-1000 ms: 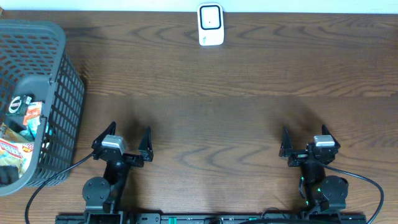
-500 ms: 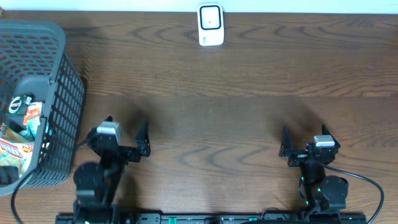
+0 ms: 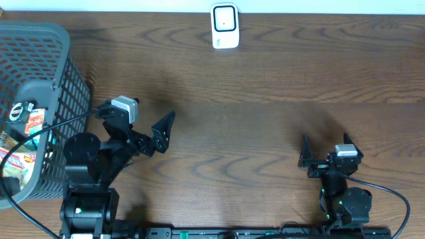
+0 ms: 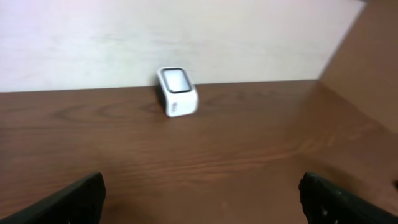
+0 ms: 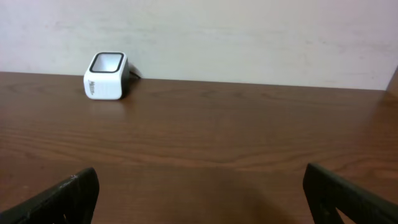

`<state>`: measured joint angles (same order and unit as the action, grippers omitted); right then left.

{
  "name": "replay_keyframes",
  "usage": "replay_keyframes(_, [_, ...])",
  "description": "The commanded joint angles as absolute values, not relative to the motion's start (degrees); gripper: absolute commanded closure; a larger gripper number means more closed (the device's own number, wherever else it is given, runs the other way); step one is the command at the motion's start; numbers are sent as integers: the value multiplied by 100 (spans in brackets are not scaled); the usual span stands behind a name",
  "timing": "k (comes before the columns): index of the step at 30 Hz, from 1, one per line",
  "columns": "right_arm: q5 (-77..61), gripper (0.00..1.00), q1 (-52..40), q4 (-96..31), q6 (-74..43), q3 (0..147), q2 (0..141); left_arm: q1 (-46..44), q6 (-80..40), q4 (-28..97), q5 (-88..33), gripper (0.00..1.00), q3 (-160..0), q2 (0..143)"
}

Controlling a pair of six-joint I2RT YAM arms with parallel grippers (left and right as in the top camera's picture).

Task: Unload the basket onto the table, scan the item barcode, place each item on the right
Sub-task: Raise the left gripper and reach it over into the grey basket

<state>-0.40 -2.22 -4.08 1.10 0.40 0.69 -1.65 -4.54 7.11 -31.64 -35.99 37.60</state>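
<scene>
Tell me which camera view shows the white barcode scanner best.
Right wrist: the scanner is sharp, showing its white body and the dark-rimmed window on top. Overhead shows it from above, small, at the far edge of the table. Left wrist shows it too, but blurred.

Left end effector (image 3: 136, 118) angled toward the right, jaws wide apart, right end effector (image 3: 325, 143) facing forward, jaws wide apart

The table (image 3: 265, 119) is dark brown with wavy wood grain, the scanner (image 3: 225, 26) white with a black-rimmed window, the basket (image 3: 66, 99) dark grey grid mesh, its packets (image 3: 13, 159) red, orange and white, the wall (image 5: 249, 31) off-white.
</scene>
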Motion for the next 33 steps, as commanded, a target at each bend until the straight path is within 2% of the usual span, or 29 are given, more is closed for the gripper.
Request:
replay_keyframes(1, [-56, 1, -268, -434, 178, 32, 34, -156, -611, 698, -3688, 2, -3688, 3741])
replay_keyframes(6, [-56, 1, -268, -434, 178, 32, 34, -154, -1448, 701, -3395, 2, -3721, 3745])
replay_keyframes(10, [-58, 1, -268, -436, 178, 32, 34, -123, -1555, 978, -3380, 2, -4056, 3809])
replay_keyframes(18, [-58, 1, -268, -434, 178, 32, 34, -126, -1024, 3395, -3173, 2, -5789, 4814])
replay_keyframes(23, [-58, 1, -268, -436, 178, 32, 34, -126, -1037, 3282, -3835, 2, -5874, 5000])
replay_keyframes(28, [-58, 1, -268, -436, 178, 32, 34, -130, -1184, 3249, -3861, 2, -5874, 5000])
replay_keyframes(33, [-56, 1, -268, -436, 178, 32, 34, -130, -1822, 3205, -3854, 2, -5883, 5024])
